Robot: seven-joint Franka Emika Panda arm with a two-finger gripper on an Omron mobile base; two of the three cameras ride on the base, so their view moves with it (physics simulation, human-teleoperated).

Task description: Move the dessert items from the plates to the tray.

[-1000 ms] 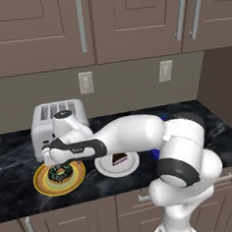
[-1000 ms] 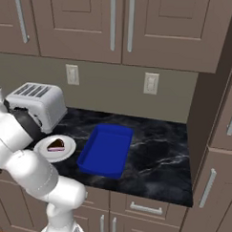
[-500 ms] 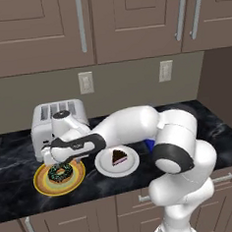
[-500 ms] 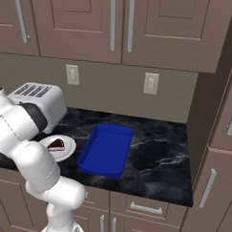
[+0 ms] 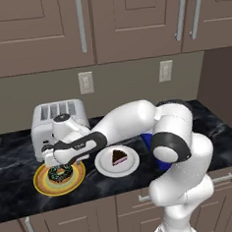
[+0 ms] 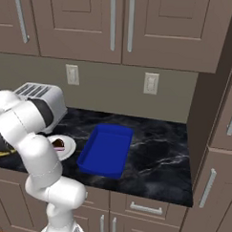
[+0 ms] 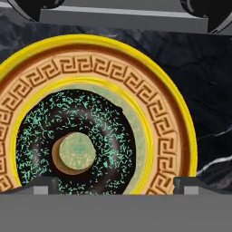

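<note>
Hand view puts you right above the donut (image 7: pixel 72 140), which lies on the orange-rimmed plate (image 7: pixel 158 118), a little off the plate's middle and toward the lower left of that picture. Your two fingertips (image 7: pixel 38 185) rise at the bottom edge with the left one over the donut's lower left part, and they stand wide apart, holding nothing.

From the left base view you can see the hand (image 5: pixel 56 164) low over the donut (image 5: pixel 59 173) and its plate (image 5: pixel 44 185), just in front of the silver toaster (image 5: pixel 51 118). The cake wedge (image 5: pixel 118 156) sits on the white plate (image 5: pixel 104 165) just beside it, untouched.

The right base view shows the blue tray (image 6: pixel 107 148) on the dark worktop (image 6: pixel 159 158), to the right of the white plate (image 6: pixel 68 147), with nothing on it.

So as far as these pictures go, you have moved neither dessert. You look to be lining up the first grasp, on the donut. What is left: close on the donut, carry it across to the tray, set it down, then do the same for the cake wedge.
</note>
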